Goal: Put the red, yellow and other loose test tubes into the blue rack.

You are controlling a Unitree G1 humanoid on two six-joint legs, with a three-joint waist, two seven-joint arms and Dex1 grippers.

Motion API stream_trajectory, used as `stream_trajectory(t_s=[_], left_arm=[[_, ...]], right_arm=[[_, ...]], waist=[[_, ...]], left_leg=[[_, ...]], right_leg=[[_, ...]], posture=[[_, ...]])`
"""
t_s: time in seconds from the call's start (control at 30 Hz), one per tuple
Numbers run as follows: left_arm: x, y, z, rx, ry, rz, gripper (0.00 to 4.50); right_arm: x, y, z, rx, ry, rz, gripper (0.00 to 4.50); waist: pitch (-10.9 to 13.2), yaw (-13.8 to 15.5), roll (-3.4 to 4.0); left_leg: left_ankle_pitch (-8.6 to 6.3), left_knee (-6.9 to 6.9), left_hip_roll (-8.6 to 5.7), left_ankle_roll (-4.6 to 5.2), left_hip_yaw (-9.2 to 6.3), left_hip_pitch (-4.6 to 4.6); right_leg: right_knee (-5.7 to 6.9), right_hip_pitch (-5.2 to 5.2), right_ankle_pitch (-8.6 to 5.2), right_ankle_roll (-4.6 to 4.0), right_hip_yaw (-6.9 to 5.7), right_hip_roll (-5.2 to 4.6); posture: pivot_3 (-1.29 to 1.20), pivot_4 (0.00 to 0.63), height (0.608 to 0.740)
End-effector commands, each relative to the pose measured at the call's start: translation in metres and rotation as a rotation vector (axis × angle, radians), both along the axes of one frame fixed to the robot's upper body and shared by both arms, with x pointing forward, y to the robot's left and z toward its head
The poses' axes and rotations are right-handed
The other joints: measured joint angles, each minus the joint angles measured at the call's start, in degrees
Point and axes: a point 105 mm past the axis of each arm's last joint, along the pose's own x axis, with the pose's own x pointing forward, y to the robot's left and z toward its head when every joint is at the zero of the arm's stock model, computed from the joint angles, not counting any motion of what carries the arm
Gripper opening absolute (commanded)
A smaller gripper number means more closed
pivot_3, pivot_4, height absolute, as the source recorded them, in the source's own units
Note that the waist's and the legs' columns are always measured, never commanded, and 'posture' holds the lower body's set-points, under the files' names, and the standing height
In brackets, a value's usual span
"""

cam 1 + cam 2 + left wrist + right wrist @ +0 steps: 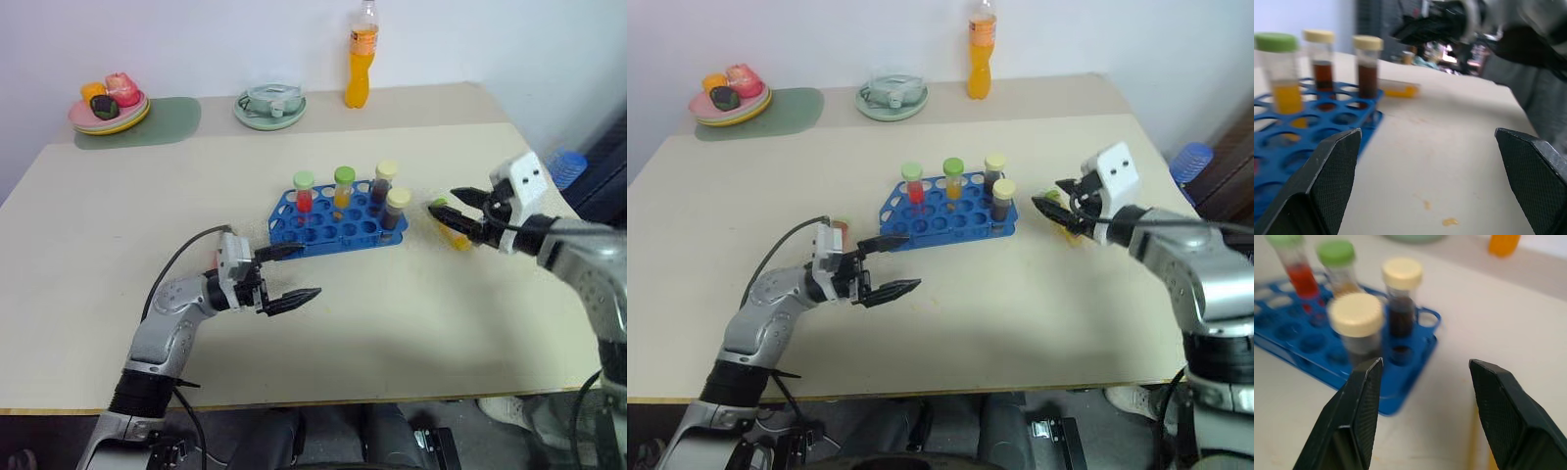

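I am holding the left end effector (290, 277) open and empty, its two fingers spread wide, hovering over the bench (98, 294) just in front of the rack (333, 223), near the rack's left front corner. Its upper finger is reaching toward that corner; I cannot tell whether it is touching.

I am holding the right end effector (448, 214) open too, fingers apart with nothing between them, to the right of the rack and pointing toward it. Just under it a yellow tube (452, 230) is lying on its side on the bench, right of the rack and apart from it. In the left wrist view that tube (1397, 89) is lying just beyond the rack's far end.

Four tubes are standing upright in the rack: a red tube (304, 193) with a pale green cap at the left, a second yellow tube (343, 188) with a green cap next to it, and two brown tubes (383, 186) with cream caps at the right end, one behind the other.

Behind the rack, at the far edge of the bench, an orange bottle (361, 57) is standing, with a green dish (269, 106) to its left and a stack of plates (108, 110) further left, well apart from the rack.
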Motion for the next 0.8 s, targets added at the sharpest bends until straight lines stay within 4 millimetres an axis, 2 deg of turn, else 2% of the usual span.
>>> stream_trajectory(t_s=[0.03, 0.2, 0.47, 0.6, 0.8], left_arm=[[0.001, -0.004, 0.007, 0.010, -0.047, -0.033, 4.50], [0.001, -0.008, 0.006, 0.020, -0.049, -0.061, 4.50], [0.000, -0.010, 0.003, 0.024, -0.042, -0.074, 4.50], [-0.001, -0.010, 0.003, 0.022, -0.039, -0.073, 4.50], [-0.001, -0.008, 0.002, 0.022, -0.035, -0.064, 4.50]], right_arm=[[0.016, -0.009, -0.008, -0.048, 0.147, -0.085, 2.85], [0.039, -0.028, -0.022, -0.052, 0.325, -0.228, 2.85], [0.067, -0.051, -0.019, -0.109, 0.369, -0.324, 2.85], [0.071, -0.051, -0.029, -0.116, 0.414, -0.315, 2.85], [0.071, -0.039, -0.042, -0.146, 0.493, -0.252, 2.85]], waist=[[0.00, 0.01, 0.00], [0.00, 0.06, 0.00], [0.00, -0.08, 0.00], [0.00, -0.16, -0.01], [0.00, -0.41, 0.00]], left_leg=[[0.00, 0.01, 0.00, 0.00, 0.00, -0.01], [-0.01, 0.02, -0.01, 0.02, -0.02, -0.11], [-0.02, 0.01, -0.02, 0.03, 0.03, -0.15], [-0.02, 0.02, -0.02, 0.03, 0.03, -0.16], [-0.01, 0.02, -0.02, 0.03, 0.02, -0.17]], right_leg=[[0.00, 0.00, 0.00, 0.00, 0.00, -0.01], [-0.06, -0.04, 0.00, 0.00, -0.03, -0.03], [-0.06, -0.12, 0.01, 0.00, -0.03, -0.03], [-0.06, -0.12, 0.01, 0.00, -0.03, -0.02], [-0.03, -0.15, 0.01, 0.00, -0.03, -0.02]], posture=[[0.00, 0.150, 0.740], [0.00, 0.150, 0.740], [0.00, 0.150, 0.740], [0.00, 0.150, 0.740], [0.00, 0.150, 0.740]])
